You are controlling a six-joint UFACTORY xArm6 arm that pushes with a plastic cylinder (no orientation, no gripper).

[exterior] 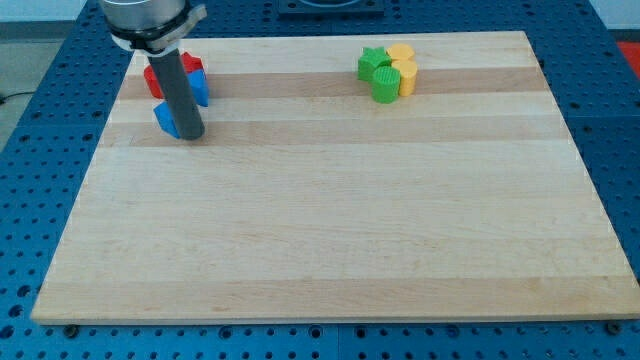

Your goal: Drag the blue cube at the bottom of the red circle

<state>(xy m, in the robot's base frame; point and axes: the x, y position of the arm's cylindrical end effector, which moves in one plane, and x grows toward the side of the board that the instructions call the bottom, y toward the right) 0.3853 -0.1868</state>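
Far left: red blocks (pixel 152 80) and blue blocks (pixel 166 118) crowd the rod. Far right: green-yellow cluster (pixel 389 72). Board (pixel 330 230) elsewhere open.

Near the far left corner of the wooden board (pixel 330 230), a blue cube (pixel 166 118) sits touching the left side of my tip (pixel 190 136). Behind it, toward the top edge, lie red blocks (pixel 152 80) and another blue block (pixel 200 90), partly hidden by the rod. Near the top edge, right of centre, green blocks (pixel 378 73) lie touching yellow blocks (pixel 404 66) on their right.
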